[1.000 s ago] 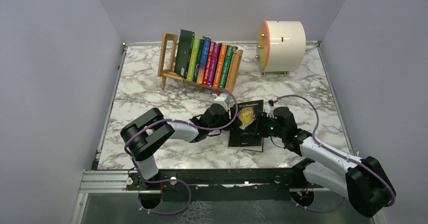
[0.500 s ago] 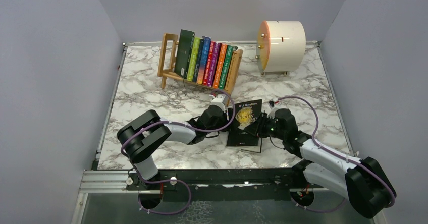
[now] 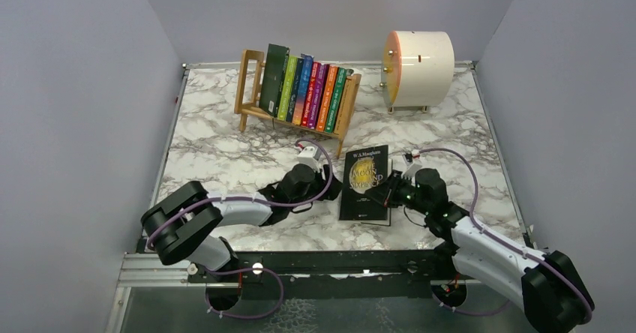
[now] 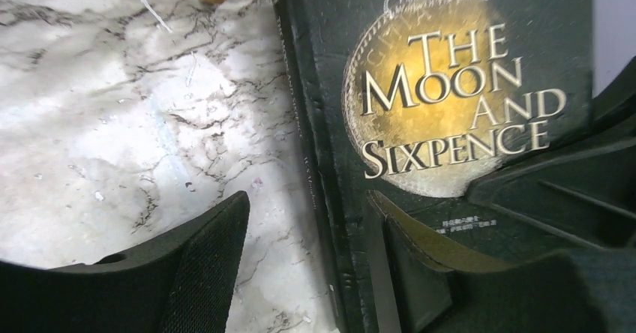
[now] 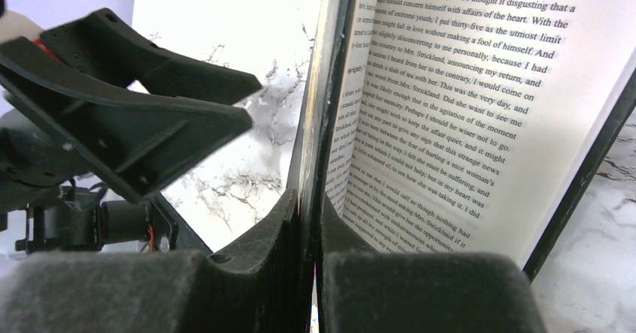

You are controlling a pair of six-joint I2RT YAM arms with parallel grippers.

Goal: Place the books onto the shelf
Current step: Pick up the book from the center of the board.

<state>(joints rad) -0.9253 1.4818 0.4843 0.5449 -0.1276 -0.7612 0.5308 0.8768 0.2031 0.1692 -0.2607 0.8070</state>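
at mid-table, right pincer clamping the black book's cover

near the middle of the marble table (image 3: 217, 160), the black book (image 3: 365, 184) is lying with its cover facing up, its spine edge on the left and its far edge pointing toward the shelf (image 3: 346, 112). the right gripper (image 5: 309, 198) is clenching the front cover at the book's right edge, lifting it a little so the printed pages are fanning open beneath. the left gripper (image 3: 324, 186) is sitting low just beside the spine edge with its jaws standing apart and grasping nothing; in its wrist view one finger is hanging over bare marble and the other over the cover.

a strip of open marble is lying between the book's far edge and the shelf's right end piece. the other books (image 3: 304, 91) are standing in a row on the shelf, crowding toward its right end and leaving a gap beside the left end piece. the cream drum (image 3: 418, 67) is sitting well apart at the far right. broad bare marble is stretching along the left side.
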